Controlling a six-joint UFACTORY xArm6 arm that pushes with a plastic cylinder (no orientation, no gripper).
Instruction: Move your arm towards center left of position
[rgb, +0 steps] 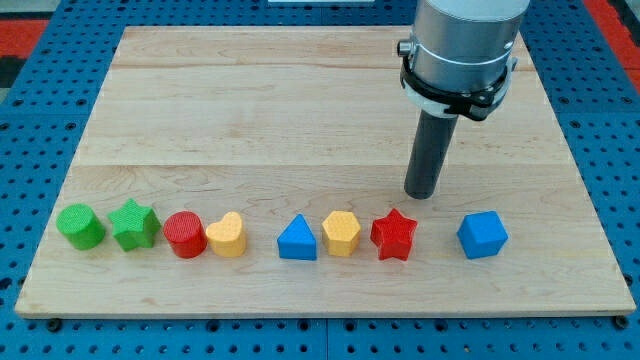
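Observation:
My tip rests on the wooden board, right of centre, just above and a little right of the red star. A row of blocks runs along the board's lower part, from the view's left: green cylinder, green star, red cylinder, yellow heart, blue triangle, yellow hexagon, red star, blue cube. The tip touches none of them.
The arm's grey body hangs over the board's upper right. A blue pegboard surface surrounds the board on all sides.

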